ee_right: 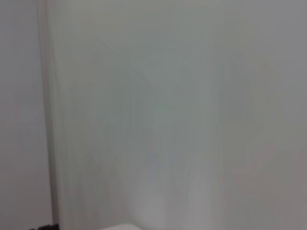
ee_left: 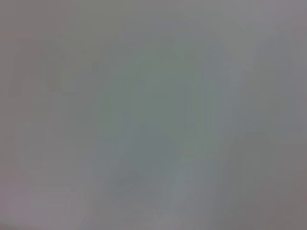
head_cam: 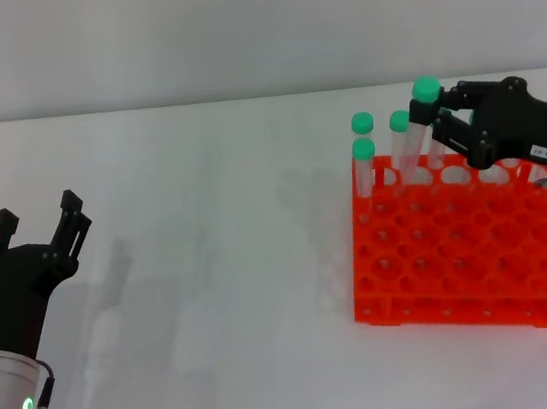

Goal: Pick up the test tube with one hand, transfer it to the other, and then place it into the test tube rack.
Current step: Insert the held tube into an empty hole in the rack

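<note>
Only your head view shows the right gripper (head_cam: 441,122) pinching the test tube (head_cam: 430,113) over the test tube rack (head_cam: 471,249); your left gripper (head_cam: 39,223) sits spread apart.

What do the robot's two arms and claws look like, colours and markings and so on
The left claw is matte black with two forked fingers, on a black wrist that joins a silver-white arm section with black bands and a small green light. The right claw is also black and two-fingered, its body carrying a small white label, with a silver metal fitting and a thin cable at the wrist.
</note>
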`<action>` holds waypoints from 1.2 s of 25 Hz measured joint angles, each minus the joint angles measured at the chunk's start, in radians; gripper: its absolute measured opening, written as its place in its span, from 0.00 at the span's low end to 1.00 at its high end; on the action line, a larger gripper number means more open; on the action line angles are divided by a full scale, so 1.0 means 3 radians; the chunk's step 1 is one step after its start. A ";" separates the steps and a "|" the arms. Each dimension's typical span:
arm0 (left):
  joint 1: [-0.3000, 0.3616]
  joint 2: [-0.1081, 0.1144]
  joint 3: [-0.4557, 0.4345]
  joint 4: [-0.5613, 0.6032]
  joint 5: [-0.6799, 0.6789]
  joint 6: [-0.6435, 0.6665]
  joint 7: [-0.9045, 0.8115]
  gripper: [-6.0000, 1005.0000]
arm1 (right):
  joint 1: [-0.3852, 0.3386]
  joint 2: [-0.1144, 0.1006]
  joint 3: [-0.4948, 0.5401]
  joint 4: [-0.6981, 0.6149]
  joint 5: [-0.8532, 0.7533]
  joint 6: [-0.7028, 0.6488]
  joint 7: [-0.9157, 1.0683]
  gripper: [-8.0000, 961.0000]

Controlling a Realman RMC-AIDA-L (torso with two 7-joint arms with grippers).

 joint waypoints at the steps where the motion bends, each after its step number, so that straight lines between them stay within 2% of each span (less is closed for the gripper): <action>1: -0.0004 0.0000 0.0000 -0.0001 0.0001 -0.0002 -0.0005 0.88 | 0.0004 0.0005 -0.0008 0.0014 0.0000 -0.0024 -0.0025 0.22; 8: -0.0055 0.0000 0.0014 -0.0004 -0.0003 -0.0007 -0.0007 0.88 | 0.0116 0.0014 -0.0060 0.0199 0.0000 -0.0178 -0.0163 0.23; 30: -0.0070 0.0001 0.0019 -0.0007 -0.0002 -0.0011 -0.0011 0.88 | 0.0177 0.0013 -0.0069 0.0371 0.0067 -0.0467 -0.0349 0.24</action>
